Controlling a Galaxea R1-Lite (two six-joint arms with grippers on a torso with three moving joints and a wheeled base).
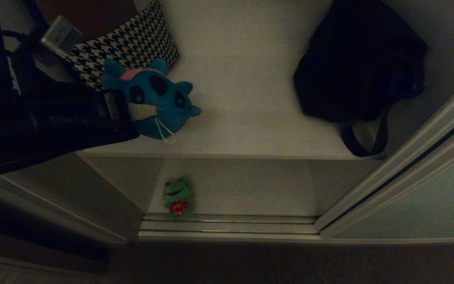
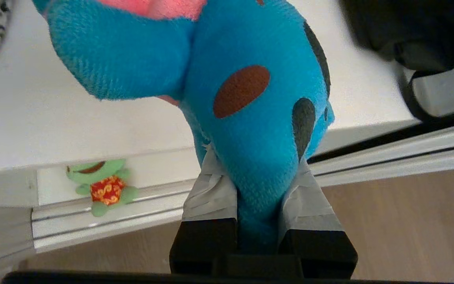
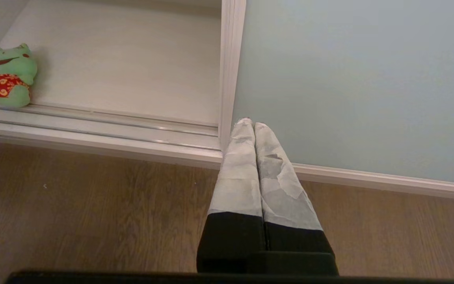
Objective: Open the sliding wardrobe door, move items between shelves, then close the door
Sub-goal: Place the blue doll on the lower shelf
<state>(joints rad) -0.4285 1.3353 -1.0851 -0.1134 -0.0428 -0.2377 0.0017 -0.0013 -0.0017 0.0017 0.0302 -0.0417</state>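
Head view: the left gripper [image 1: 132, 114] reaches in from the left and holds the blue plush toy [image 1: 160, 96] over the front left part of the upper shelf [image 1: 242, 98], just in front of the houndstooth cushion [image 1: 132, 43]. A black bag [image 1: 361, 63] lies on the right of the same board, its strap near the front edge, and a broad bare stretch of shelf separates toy and bag. Below, the green frog [image 1: 178, 199] sits at the front left of the bottom shelf [image 1: 242, 189], touching the floor track [image 1: 227, 227]. The sliding wardrobe door [image 1: 420, 205] stands pushed to the right, leaving the opening clear across its width. Left wrist view: this also shows the grip, with both taped fingers [image 2: 211, 193] pressed narrowly against the blue toy's lower body [image 2: 250, 118]; the toy hangs near the upper shelf's front edge, the frog [image 2: 103, 185] lower down beside the track. Right wrist view: the right gripper [image 3: 250, 124], unseen from the head, hangs over the wooden floor [image 3: 93, 213] with its fingers pressed together and empty, tips near the door's frame edge [image 3: 229, 71]. Here the frog [image 3: 8, 77] sits at the far side of the bottom board, well apart from the gripper.
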